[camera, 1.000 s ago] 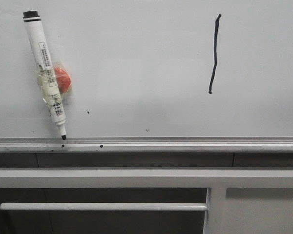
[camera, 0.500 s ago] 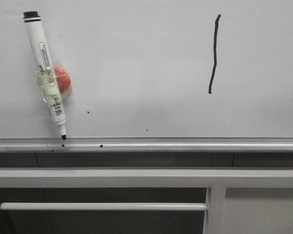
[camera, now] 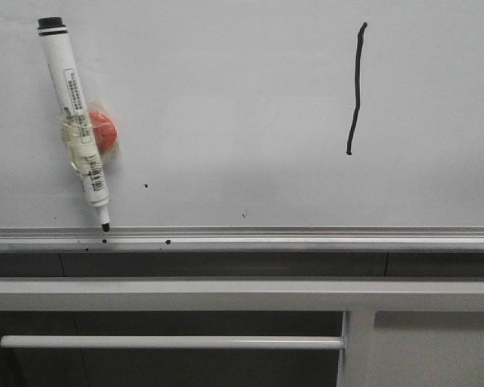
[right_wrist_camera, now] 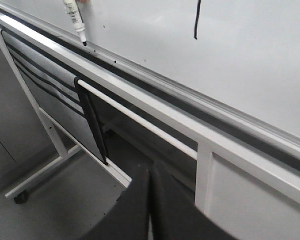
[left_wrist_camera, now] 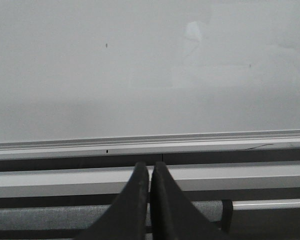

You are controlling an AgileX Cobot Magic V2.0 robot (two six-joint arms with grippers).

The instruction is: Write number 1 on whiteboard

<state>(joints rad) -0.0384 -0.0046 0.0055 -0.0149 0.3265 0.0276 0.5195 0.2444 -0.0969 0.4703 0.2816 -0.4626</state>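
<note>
A thin black stroke, the number 1 [camera: 355,89], stands nearly vertical on the right half of the whiteboard [camera: 226,105]; the number 1 [right_wrist_camera: 197,19] also shows in the right wrist view. A white marker pen [camera: 74,121] leans on the board at the left, tip down on the silver rail [camera: 306,236], taped to an orange-red round piece [camera: 103,131]. The marker pen [right_wrist_camera: 75,17] appears partly in the right wrist view. My left gripper [left_wrist_camera: 150,170] is shut and empty, low in front of the rail. My right gripper [right_wrist_camera: 149,172] is shut and empty, below the frame. Neither gripper shows in the front view.
Below the board runs a white metal frame [camera: 226,292] with a thin white bar [camera: 169,342] and an upright post [camera: 355,347]. Tiny black specks [camera: 145,186] dot the board. In the right wrist view the stand's leg [right_wrist_camera: 45,172] reaches the grey floor.
</note>
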